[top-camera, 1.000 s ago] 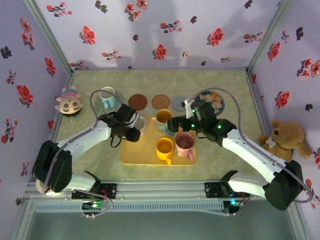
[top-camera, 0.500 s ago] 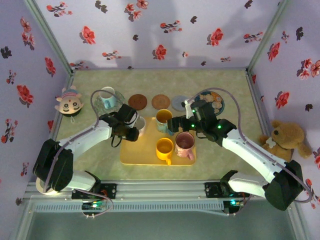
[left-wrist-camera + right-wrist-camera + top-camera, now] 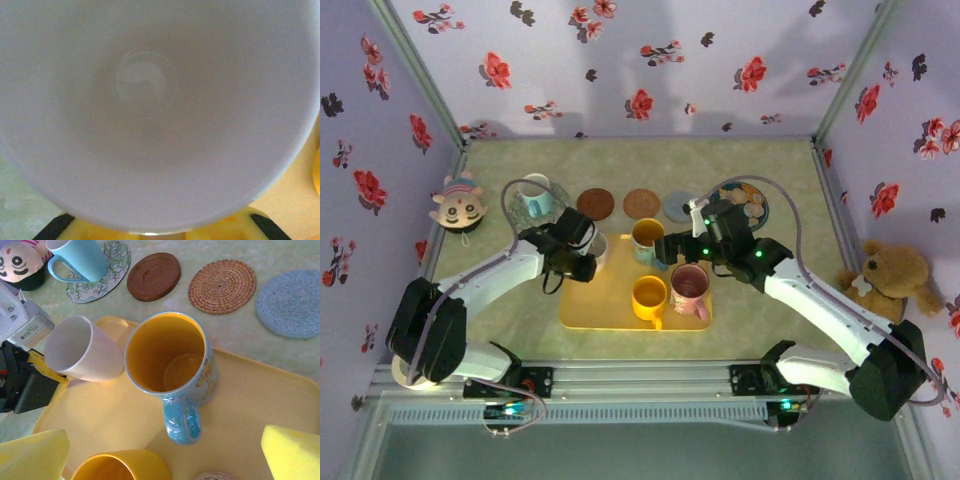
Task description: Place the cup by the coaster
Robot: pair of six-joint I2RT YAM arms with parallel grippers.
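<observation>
White cup, plain, upright on yellow tray

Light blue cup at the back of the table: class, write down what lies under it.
A floral coaster lies under the light blue cup; the patch of the coaster beneath the cup's base is covered.

The white ceramic cup is blurred at close range, its rim cut off at the top and both sides, so the left gripper's hold on it cannot be judged. The yellow ceramic mug and the grey-blue woven coaster are cropped by picture edges.
</observation>
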